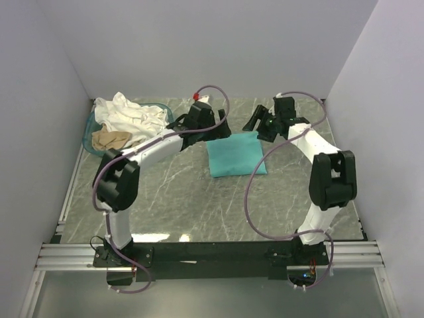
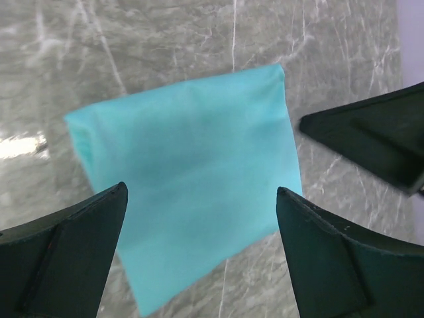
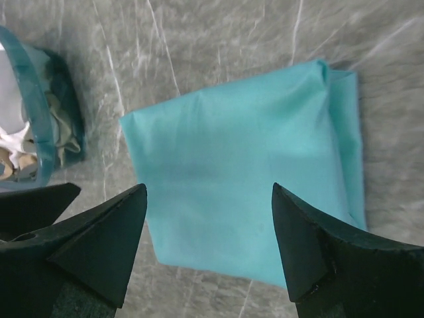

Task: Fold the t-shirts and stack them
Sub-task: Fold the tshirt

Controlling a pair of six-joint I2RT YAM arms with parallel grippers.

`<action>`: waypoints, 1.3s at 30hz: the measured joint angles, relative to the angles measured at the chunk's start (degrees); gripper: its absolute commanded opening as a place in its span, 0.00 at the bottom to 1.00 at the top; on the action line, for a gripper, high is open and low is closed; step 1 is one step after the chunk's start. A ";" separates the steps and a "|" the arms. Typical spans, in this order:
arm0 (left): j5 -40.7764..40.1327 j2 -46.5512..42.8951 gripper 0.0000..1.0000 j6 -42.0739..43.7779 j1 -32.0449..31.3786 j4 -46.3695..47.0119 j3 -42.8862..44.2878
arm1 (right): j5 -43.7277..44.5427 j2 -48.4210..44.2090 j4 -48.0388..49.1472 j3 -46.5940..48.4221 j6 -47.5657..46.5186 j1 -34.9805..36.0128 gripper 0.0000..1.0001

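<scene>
Teal t-shirt (image 1: 236, 154) lies folded, edges well apart from walls (image 1: 46, 132); left gripper (image 2: 202, 192), right gripper (image 3: 209, 189) hover spread (basket (image 1: 89, 134), seemingly heaped, far-left).

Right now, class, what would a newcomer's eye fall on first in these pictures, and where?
The folded teal t-shirt lies flat, central on the grey marble table. The left hand and right hand hover open above it. At far left, white and beige t-shirts fill a teal basket.
</scene>
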 measured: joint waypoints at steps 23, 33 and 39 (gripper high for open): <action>-0.39 17.09 0.99 -0.17 0.48 -4.09 10.08 | 1.92 19.02 -6.69 13.18 -4.26 0.57 0.83; -7.10 -6.56 1.00 -1.25 -1.01 -2.86 -6.67 | 7.98 0.22 -7.45 3.04 -6.84 0.57 0.83; -10.58 -24.35 0.99 -4.63 -1.64 -1.14 -21.18 | 9.40 -2.80 -5.79 -5.64 -8.33 0.57 0.83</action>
